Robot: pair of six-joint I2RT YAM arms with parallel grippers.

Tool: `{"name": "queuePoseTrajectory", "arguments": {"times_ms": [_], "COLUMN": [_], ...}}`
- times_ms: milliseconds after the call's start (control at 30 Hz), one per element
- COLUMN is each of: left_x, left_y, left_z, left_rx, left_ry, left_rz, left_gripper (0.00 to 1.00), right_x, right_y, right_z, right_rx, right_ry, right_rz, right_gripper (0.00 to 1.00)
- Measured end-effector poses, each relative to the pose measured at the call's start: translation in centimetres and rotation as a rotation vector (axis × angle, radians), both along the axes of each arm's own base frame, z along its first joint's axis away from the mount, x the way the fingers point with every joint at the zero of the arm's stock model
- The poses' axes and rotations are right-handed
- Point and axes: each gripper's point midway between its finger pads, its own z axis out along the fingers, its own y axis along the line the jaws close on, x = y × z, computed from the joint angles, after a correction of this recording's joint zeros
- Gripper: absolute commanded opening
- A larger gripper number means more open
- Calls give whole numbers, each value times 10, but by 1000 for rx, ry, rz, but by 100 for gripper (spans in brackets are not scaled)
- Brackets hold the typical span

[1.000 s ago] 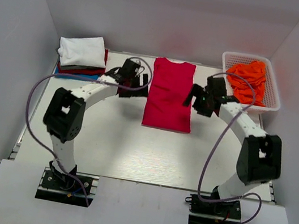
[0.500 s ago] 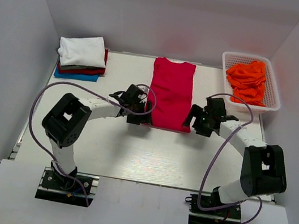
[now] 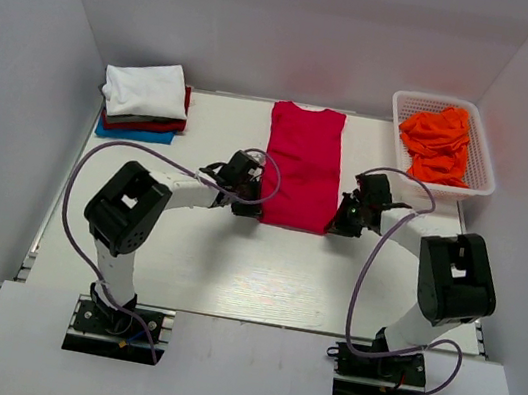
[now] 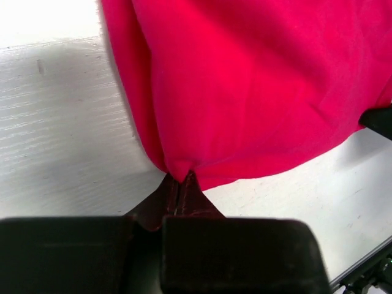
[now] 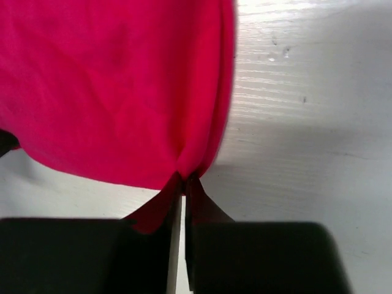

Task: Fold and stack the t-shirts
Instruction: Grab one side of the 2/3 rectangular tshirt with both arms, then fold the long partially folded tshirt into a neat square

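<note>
A crimson-red t-shirt, folded into a long narrow strip, lies flat on the white table with its neck at the far end. My left gripper is shut on the shirt's near left corner, the cloth puckered between the jaws. At the near right corner my right gripper is shut on the cloth in the same way. Folded white, dark red and blue t-shirts form a stack at the far left. Crumpled orange t-shirts fill a basket at the far right.
The white mesh basket stands against the right wall. White walls close in the table on three sides. Both arms' cables loop over the table on either side of the red shirt.
Both arms came down from beside the shirt's middle to its near corners, and both grippers went from open to shut on the cloth.
</note>
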Motion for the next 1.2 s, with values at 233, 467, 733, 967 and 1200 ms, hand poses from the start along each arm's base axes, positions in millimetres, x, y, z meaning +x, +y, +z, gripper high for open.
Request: {"name": "queuePoseTrajectory", "arguments": {"times_ms": [233, 467, 733, 967, 1200], "left_x": [-34, -118, -118, -62, -17], "left_y": [9, 17, 19, 27, 37], "left_z": [15, 99, 162, 196, 167], "left_rx": [20, -121, -153, -66, 53], "left_ry": [23, 12, -24, -130, -109], "left_rz": [-26, -107, -68, 111, 237], "left_gripper": [0, 0, 0, 0, 0], "right_x": [-29, -104, -106, -52, 1], "right_y": [-3, 1, 8, 20, 31], "right_z": [26, 88, 166, 207, 195], "right_rx": [39, 175, 232, 243, 228], "right_ry": [-20, -58, -103, -162, -98], "right_rz": [11, 95, 122, 109, 93], "right_gripper": [0, 0, 0, 0, 0]}}
